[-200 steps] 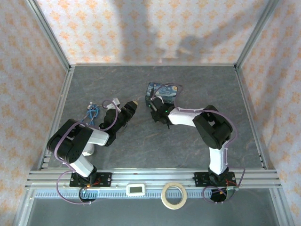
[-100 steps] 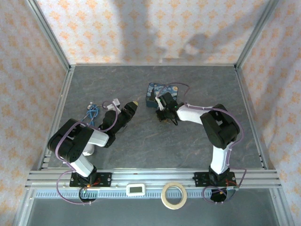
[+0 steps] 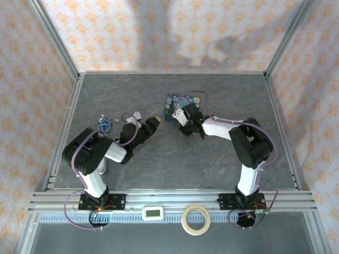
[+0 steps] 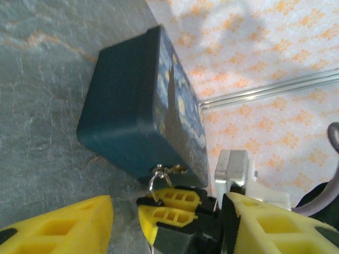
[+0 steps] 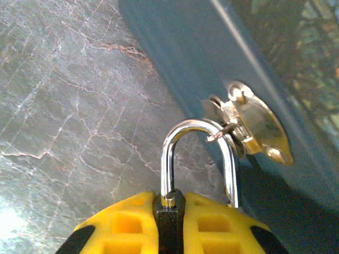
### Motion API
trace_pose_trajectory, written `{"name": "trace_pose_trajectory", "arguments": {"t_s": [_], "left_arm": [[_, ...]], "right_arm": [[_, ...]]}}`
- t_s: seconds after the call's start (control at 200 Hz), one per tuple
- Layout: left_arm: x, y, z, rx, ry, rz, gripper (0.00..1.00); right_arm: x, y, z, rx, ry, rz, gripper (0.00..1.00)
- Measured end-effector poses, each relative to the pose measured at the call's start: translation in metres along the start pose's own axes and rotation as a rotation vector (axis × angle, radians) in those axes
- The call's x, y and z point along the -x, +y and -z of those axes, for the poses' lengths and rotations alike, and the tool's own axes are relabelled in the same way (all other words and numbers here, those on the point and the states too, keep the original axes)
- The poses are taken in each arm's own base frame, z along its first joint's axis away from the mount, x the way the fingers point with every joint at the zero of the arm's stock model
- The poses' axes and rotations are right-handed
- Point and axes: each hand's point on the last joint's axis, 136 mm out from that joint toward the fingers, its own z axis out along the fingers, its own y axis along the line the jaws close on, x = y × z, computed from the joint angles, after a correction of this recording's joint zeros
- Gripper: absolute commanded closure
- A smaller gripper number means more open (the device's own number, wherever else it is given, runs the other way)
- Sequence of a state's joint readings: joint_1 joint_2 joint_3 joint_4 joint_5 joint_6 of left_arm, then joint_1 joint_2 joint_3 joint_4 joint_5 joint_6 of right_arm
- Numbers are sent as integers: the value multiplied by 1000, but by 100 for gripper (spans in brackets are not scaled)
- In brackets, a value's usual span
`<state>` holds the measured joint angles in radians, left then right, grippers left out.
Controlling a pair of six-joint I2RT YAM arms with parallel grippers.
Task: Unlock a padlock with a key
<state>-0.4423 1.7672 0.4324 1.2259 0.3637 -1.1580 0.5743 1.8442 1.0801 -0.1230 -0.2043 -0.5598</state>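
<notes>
The padlock (image 5: 170, 211) has a dark body and a bright U-shaped shackle (image 5: 198, 153) that passes through the brass hasp (image 5: 254, 127) on the front of the blue painted tin (image 3: 177, 102). My right gripper (image 5: 170, 227) is shut on the padlock's body, its yellow fingers (image 4: 177, 198) low against the tin (image 4: 132, 100). My left gripper (image 4: 167, 225) is open, its yellow fingers (image 4: 58, 227) wide apart and pointed at the padlock (image 4: 154, 182) from the left. In the top view the left gripper (image 3: 152, 124) sits a short way left of the right gripper (image 3: 185, 119). I cannot make out the key.
A small tangle of blue cord (image 3: 105, 124) lies on the grey table left of the left arm. A tape roll (image 3: 195, 219) and a white device (image 3: 154, 212) rest on the front rail. Patterned walls with metal posts enclose the table.
The right gripper has stayed at the tin's front with the padlock. The left gripper has shifted right, closer to the tin and the right gripper.
</notes>
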Motion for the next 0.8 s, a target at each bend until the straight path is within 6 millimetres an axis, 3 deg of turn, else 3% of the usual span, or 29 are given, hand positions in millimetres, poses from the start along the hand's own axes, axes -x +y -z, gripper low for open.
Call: {"name": "trace_pose_trajectory", "arguments": {"t_s": [0.205, 0.34, 0.676, 0.801], "left_arm": [[-35, 2, -20, -23, 72, 34, 55], [-47, 2, -38, -28, 85, 34, 56], [-32, 0, -64, -25, -2, 31, 56], [-29, 2, -73, -16, -16, 31, 60]], "right_arm": [[21, -7, 6, 10, -55, 55, 100], [26, -5, 6, 26, -69, 65, 100], [20, 4, -2, 74, -57, 65, 100], [21, 7, -2, 87, -62, 65, 100]]}}
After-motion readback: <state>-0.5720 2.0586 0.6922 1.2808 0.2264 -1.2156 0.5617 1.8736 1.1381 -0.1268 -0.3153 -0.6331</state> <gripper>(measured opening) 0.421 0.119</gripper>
